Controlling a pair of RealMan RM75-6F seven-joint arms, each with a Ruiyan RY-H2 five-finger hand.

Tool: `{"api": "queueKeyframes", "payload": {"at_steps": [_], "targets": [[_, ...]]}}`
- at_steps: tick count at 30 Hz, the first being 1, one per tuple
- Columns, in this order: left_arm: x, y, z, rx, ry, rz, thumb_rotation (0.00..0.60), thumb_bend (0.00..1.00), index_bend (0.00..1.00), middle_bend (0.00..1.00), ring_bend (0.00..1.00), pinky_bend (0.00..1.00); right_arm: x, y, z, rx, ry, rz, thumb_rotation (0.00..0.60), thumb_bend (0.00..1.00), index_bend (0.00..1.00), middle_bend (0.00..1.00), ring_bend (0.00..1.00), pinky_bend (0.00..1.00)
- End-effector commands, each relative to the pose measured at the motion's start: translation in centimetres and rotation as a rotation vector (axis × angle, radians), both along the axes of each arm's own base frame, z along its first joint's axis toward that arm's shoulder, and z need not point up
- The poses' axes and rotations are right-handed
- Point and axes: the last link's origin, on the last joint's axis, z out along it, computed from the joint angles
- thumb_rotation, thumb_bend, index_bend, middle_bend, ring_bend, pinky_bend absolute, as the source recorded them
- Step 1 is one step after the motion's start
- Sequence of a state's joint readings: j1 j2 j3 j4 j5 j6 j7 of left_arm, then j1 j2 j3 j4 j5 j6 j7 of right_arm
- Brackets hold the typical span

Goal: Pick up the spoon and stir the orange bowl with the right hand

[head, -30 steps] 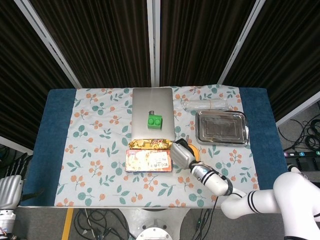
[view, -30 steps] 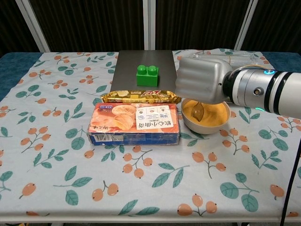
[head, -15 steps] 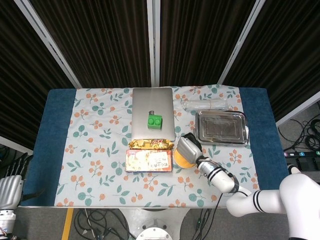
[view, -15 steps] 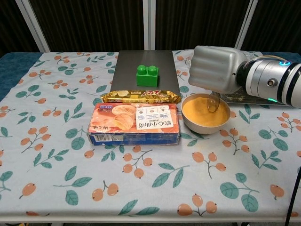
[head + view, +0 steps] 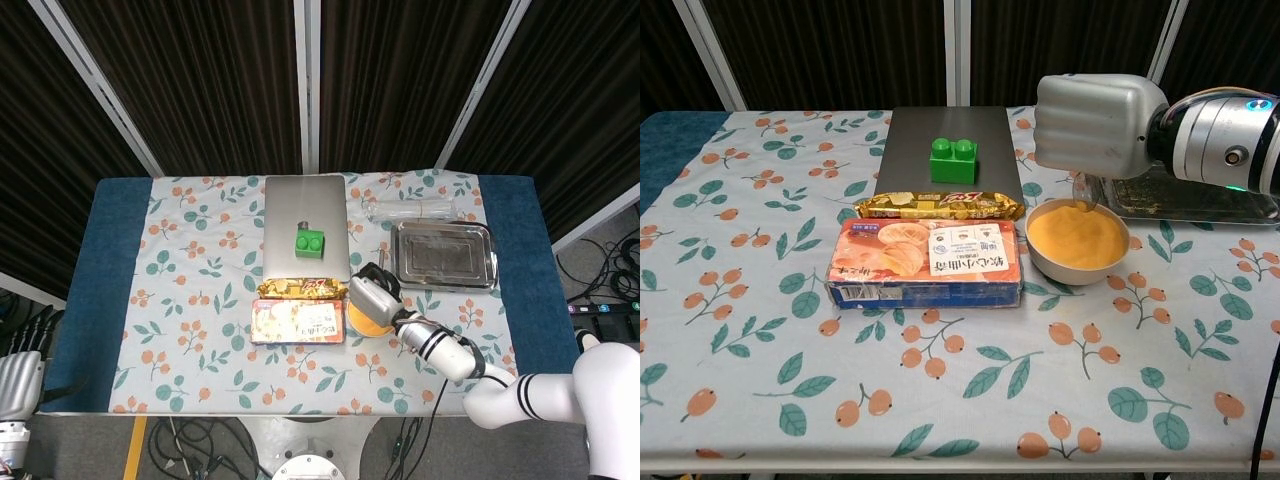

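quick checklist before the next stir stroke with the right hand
1. Right hand closed around the spoon handle: ok as far as the fist shows; the handle itself is hidden.
2. Spoon tip down in the orange bowl: not ok, it is lifted out of the contents; only a short piece shows below the hand at the far rim.
3. Bowl upright, contents inside: ok.
4. Snack box apart from the bowl: ok, narrow gap.
5. Metal tray behind the hand: cannot tell the clearance.
6. Left hand off the table: ok.

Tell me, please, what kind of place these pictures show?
Probably a lab or test room, not a home: black curtains close off the table, loose cables lie on the floor, and staged items include a green toy block.
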State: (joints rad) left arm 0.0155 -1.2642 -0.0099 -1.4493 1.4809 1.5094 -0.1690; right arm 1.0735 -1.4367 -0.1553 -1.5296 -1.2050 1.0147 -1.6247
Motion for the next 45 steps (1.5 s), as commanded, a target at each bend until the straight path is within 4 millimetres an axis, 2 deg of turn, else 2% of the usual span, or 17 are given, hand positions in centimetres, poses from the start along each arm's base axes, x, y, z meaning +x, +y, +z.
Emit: {"api": "queueKeyframes", "payload": {"at_steps": [1,14,18,21,25,29,34,39,42,45], "targets": [[0.0,0.0,0.0,-0.001,0.002,0.001,0.6,0.11,0.11,0.08,0.03,0.07,0.0,0.0,-0.1,0.003,-0.003,-0.01,0.6,0.53,0.75,0.97,0.92,1.0],[-0.1,-0.2,0.0,-0.002,0.002,0.008,0.6,0.11,0.11,0.08,0.03,0.07,0.0,0.1,-0.6,-0.02,0.02,-0.024,0.6,0.53,0.79,0.97,0.92,1.0],[-0.1,-0.1,-0.1,-0.002,0.001,0.007,0.6,0.11,0.11,0.08,0.03,0.07,0.0,0.3,-0.8,-0.017,0.016,-0.024,0.6,0.53,0.76,0.97,0.92,1.0],[-0.1,-0.1,-0.1,-0.005,0.0,0.007,0.6,0.11,0.11,0.08,0.03,0.07,0.0,0.4,-1.0,-0.015,0.022,-0.024,0.6,0.53,0.83,0.97,0.92,1.0],[-0.2,-0.2,-0.2,-0.004,0.0,0.012,0.6,0.11,0.11,0.08,0.03,0.07,0.0,0.3,-1.2,-0.023,0.022,-0.027,0.6,0.53,0.84,0.97,0.92,1.0],[-0.2,-0.2,-0.2,-0.005,-0.001,0.011,0.6,0.11,0.11,0.08,0.03,0.07,-0.1,0.3,-1.2,-0.089,0.04,-0.021,0.6,0.53,0.96,0.97,0.92,1.0],[-0.3,-0.3,-0.2,-0.005,-0.003,0.015,0.6,0.11,0.11,0.08,0.03,0.07,0.2,0.7,-1.6,-0.101,0.023,-0.029,0.6,0.53,0.96,0.97,0.92,1.0],[-0.3,-0.3,-0.2,-0.005,-0.003,0.015,0.6,0.11,0.11,0.08,0.03,0.07,-0.3,1.1,-1.7,-0.073,-0.034,-0.077,0.6,0.52,0.92,0.97,0.92,1.0],[-0.2,-0.3,-0.2,-0.007,-0.001,0.011,0.6,0.11,0.11,0.08,0.03,0.07,-0.7,0.9,-1.2,-0.069,-0.112,-0.134,0.6,0.52,0.92,0.97,0.92,1.0],[-0.1,-0.2,-0.1,-0.008,0.002,0.007,0.6,0.11,0.11,0.08,0.03,0.07,-1.2,0.3,-0.3,-0.053,-0.255,-0.267,0.6,0.52,0.92,0.97,0.92,1.0]]}}
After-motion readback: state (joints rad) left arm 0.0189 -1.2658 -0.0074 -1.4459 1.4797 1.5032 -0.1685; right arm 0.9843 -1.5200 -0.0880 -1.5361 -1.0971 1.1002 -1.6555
